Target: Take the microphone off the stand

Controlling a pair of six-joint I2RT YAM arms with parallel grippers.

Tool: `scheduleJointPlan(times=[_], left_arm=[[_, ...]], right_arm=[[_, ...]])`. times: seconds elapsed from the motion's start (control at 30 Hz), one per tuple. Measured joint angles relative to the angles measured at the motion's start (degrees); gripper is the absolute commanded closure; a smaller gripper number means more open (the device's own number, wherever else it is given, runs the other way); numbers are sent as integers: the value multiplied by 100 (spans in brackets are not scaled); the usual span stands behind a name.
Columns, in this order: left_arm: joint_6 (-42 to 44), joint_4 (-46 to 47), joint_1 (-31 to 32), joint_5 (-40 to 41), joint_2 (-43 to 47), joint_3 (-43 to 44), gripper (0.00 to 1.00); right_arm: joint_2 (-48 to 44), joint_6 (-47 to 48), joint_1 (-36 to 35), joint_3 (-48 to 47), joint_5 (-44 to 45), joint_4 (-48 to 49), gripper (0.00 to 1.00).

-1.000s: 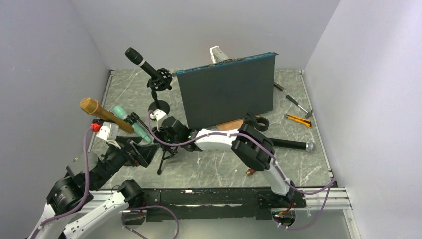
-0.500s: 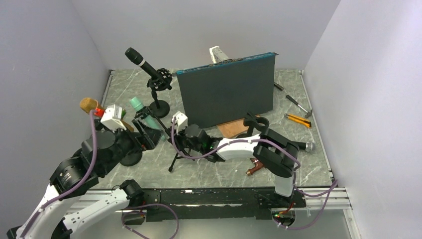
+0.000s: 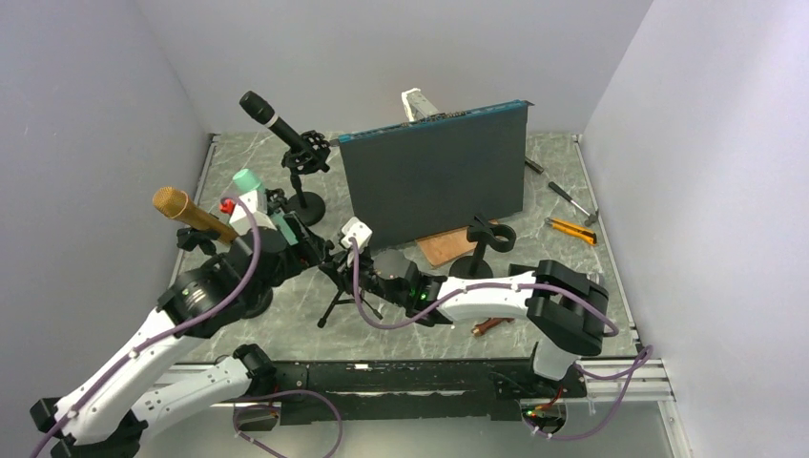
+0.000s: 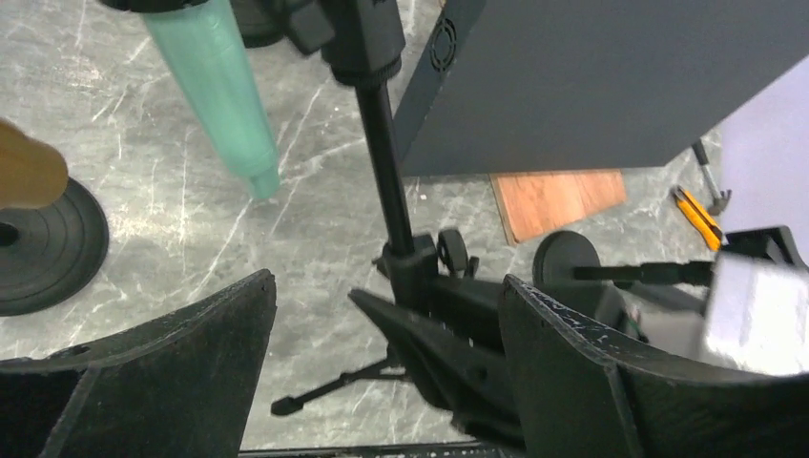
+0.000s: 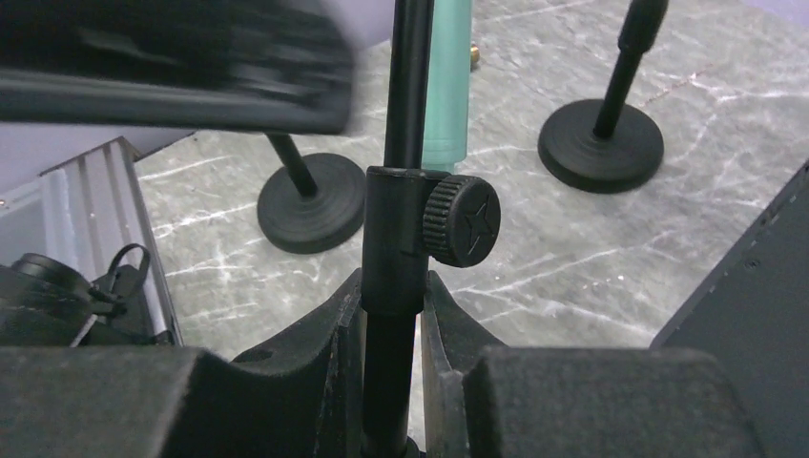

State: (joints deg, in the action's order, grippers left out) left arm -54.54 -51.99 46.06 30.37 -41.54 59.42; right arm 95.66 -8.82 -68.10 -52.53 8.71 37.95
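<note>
A teal microphone sits tilted in the clip of a black tripod stand. My right gripper is shut on the stand's pole, just under its clamp knob. My left gripper is open. Its wide fingers straddle the pole below the microphone without touching it. In the right wrist view the microphone's lower body shows behind the pole.
A gold microphone on a round-base stand is at the left. A black microphone on its own stand is behind. A dark panel, an empty stand, a wooden piece and a yellow knife lie to the right.
My left arm has swung in from the left and its open jaws now straddle the stand's pole. The right arm has moved up, taking the tripod stand and teal microphone along.
</note>
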Motion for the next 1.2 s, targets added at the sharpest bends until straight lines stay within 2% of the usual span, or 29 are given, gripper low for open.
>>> scheduleJointPlan(times=[0.17,0.33,0.37,0.43,0.6,0.63,0.67,0.7,0.73,0.93,0.97,1.03,1.07,1.13,1.2], left_arm=[[2,162,-155,162,-494,50,18],[166,415,-621,87,-658,39,25],[223,490,-715,72,-658,39,27],[356,638,-903,4,-667,39,38],[688,1019,-1147,-289,-798,37,43],[728,1078,-1176,-356,-837,33,52],[758,1121,-1193,-400,-883,26,79],[780,1152,-1215,-428,-903,7,97],[789,1167,-1239,-452,-918,-20,100],[584,1646,-1213,-741,-911,-70,100],[634,1700,-1213,-754,-890,-94,100],[752,1784,-1213,-785,-841,-136,100],[841,1834,-1213,-807,-809,-155,100],[1117,1928,-1213,-852,-737,-203,100],[1685,1915,-1231,-839,-627,-291,100]], right_arm=[[-133,164,-146,122,85,127,100],[-216,212,-153,295,109,125,100],[-225,227,-155,317,114,125,100],[-247,254,-162,361,114,120,100],[-299,308,-208,409,105,120,100],[-302,321,-216,411,103,120,100],[-302,319,-225,415,116,120,100],[-306,317,-223,426,153,120,100],[-313,299,-212,437,199,120,100],[-334,122,-173,442,393,267,100],[-343,129,-173,442,413,267,97],[-348,138,-177,442,433,262,62],[-350,144,-181,439,448,267,49],[-378,271,-205,437,380,243,31],[-452,372,-264,437,350,192,20]])
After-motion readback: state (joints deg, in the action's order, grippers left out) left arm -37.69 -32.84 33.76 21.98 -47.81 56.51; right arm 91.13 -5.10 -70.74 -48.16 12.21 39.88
